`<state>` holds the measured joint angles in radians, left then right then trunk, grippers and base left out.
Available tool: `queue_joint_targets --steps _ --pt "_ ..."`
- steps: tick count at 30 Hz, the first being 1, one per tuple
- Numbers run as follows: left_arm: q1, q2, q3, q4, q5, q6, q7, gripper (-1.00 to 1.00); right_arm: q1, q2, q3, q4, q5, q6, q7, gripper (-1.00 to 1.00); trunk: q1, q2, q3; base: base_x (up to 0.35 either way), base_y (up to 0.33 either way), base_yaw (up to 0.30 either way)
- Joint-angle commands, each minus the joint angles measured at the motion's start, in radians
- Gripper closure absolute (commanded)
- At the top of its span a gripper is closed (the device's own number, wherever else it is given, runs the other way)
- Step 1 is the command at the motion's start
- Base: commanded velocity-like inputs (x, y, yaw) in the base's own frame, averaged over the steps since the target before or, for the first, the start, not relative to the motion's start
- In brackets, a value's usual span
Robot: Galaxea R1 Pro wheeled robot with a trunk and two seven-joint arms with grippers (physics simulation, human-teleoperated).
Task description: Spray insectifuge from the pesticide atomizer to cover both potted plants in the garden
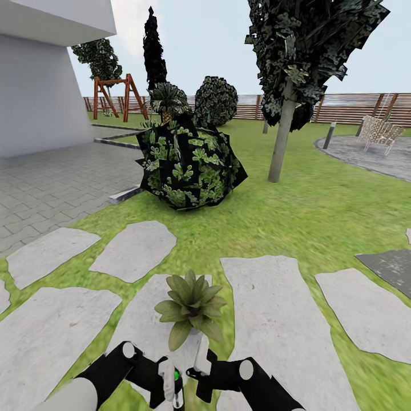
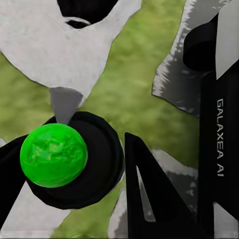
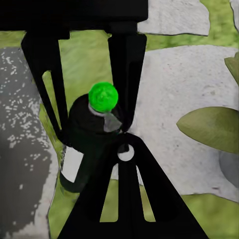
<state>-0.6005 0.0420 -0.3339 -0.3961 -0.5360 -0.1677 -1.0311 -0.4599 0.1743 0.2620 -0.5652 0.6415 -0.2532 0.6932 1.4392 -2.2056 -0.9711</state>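
Note:
The pesticide atomizer [image 1: 178, 385], a dark bottle with a bright green cap, is held low in front of me over the garden lawn. My left gripper [image 1: 170, 381] is shut on it. In the left wrist view the atomizer [image 2: 64, 159] sits between the gripper's dark fingers [image 2: 149, 194]. My right gripper [image 1: 200, 357] is shut, and in the right wrist view its tip [image 3: 124, 145] touches the atomizer [image 3: 92, 124] beside the cap. A potted plant [image 1: 191, 303], a low green rosette, stands on a stepping stone just beyond both grippers. Its leaves [image 3: 209, 127] also show in the right wrist view.
Pale stepping stones [image 1: 268, 308] lie across the grass around the plant. A big dark leafy shrub [image 1: 188, 165] stands ahead, with a tree trunk [image 1: 281, 142] to its right. Grey paving [image 1: 51, 182] and a house wall [image 1: 34, 103] are to the left. A slat fence [image 1: 342, 108] runs along the back.

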Motion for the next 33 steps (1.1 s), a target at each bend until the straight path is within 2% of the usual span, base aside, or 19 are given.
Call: queue_joint_targets --steps 1,11,15,19,20,22,25,27,29,31,32,33 --pt "0.000 0.016 0.000 -0.001 -0.007 -0.010 0.000 1.00 0.000 0.000 -0.001 -0.001 0.010 -0.006 0.000 1.00 0.000 0.000 -0.001 0.000 0.000 0.000" --pt "0.007 0.132 -0.004 0.028 -0.010 -0.010 0.002 1.00 0.000 0.000 -0.002 0.001 0.012 -0.005 0.000 1.00 0.000 0.000 -0.001 0.000 0.000 0.000" --pt "0.007 0.157 -0.004 0.032 -0.010 -0.010 0.002 1.00 0.000 -0.001 -0.007 0.006 0.014 -0.005 0.000 1.00 0.000 0.000 -0.001 0.000 0.000 0.000" --pt "0.007 0.203 -0.004 0.032 -0.010 -0.009 0.002 1.00 0.000 -0.007 -0.010 0.008 0.016 -0.005 -0.001 1.00 0.000 0.000 -0.001 0.000 0.000 0.000" --pt "0.007 0.220 -0.003 0.032 -0.010 -0.009 0.002 1.00 0.000 -0.011 -0.010 0.009 0.016 -0.005 -0.001 -1.00 0.000 0.000 -0.001 0.000 0.000 0.000" --pt "0.007 0.241 -0.002 0.032 -0.010 -0.008 0.002 1.00 0.000 -0.022 -0.010 0.010 0.016 -0.006 -0.001 -1.00 0.000 0.000 -0.001 0.000 0.000 0.000" --pt "0.007 0.253 -0.002 0.033 -0.010 -0.006 0.006 1.00 0.000 -0.030 -0.010 0.010 0.016 -0.006 -0.003 -1.00 0.000 0.000 -0.001 0.000 0.000 0.000" --pt "0.007 0.253 0.000 0.044 -0.008 -0.001 0.053 1.00 0.000 -0.036 -0.010 0.011 0.017 -0.006 -0.005 -1.00 0.000 0.000 -0.001 0.000 0.000 0.000" --pt "0.007 0.251 0.001 0.049 -0.003 0.002 0.091 1.00 0.000 -0.054 -0.015 0.012 0.016 -0.006 -0.044 -1.00 0.000 0.000 -0.001 0.000 0.000 0.000" --pt "0.007 0.250 0.014 0.058 0.004 0.003 0.114 1.00 0.001 -0.065 -0.020 0.024 0.015 -0.006 -0.131 -1.00 0.000 0.000 -0.001 0.000 0.000 0.000" --pt "0.007 0.249 0.035 0.070 0.014 0.002 0.133 1.00 0.001 -0.067 -0.021 0.049 0.014 -0.007 -0.186 -1.00 0.000 0.000 -0.001 0.000 0.000 0.000" --pt "0.008 0.246 0.129 0.112 0.065 -0.002 0.205 1.00 0.002 -0.068 -0.023 0.161 -0.010 -0.008 -0.348 -1.00 0.000 0.000 -0.001 0.000 0.000 0.000"
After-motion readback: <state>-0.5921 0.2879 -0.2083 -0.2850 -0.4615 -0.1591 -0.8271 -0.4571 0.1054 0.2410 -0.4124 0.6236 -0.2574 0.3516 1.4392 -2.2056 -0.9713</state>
